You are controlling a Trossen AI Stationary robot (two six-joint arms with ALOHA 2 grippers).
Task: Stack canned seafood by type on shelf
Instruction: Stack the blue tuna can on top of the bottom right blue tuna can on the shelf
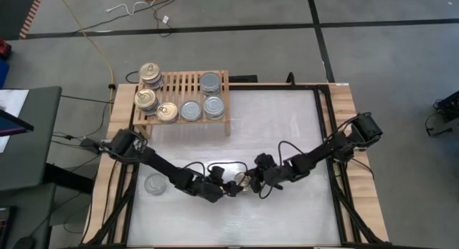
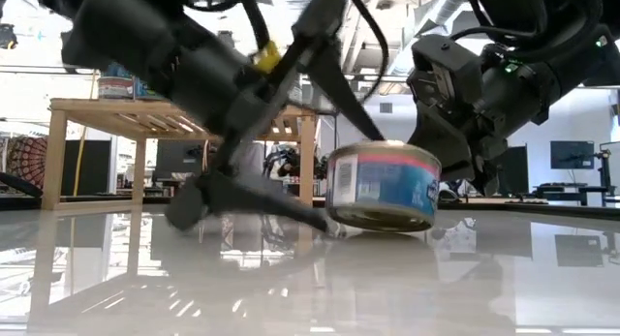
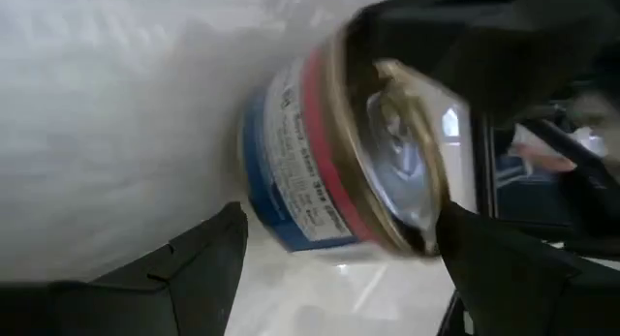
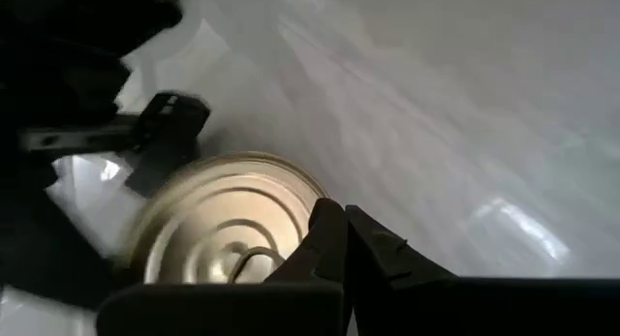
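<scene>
A gold-topped tin [image 2: 383,186] sits mid-table between both grippers: the left gripper [image 3: 339,249] spread around it, the right gripper [image 4: 346,241] pressed together at its rim. The shelf [image 1: 188,93] behind holds more tins; only the high view shows a lone silver tin [image 1: 154,184]

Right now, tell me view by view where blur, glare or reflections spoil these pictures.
Low view: the glossy tabletop mirrors the can and the shelf; the near arm is out of focus. Left wrist view: the can's gold top is smeared. Right wrist view: the can is blurred and glare streaks the table. High view: sharp, evenly lit.
</scene>
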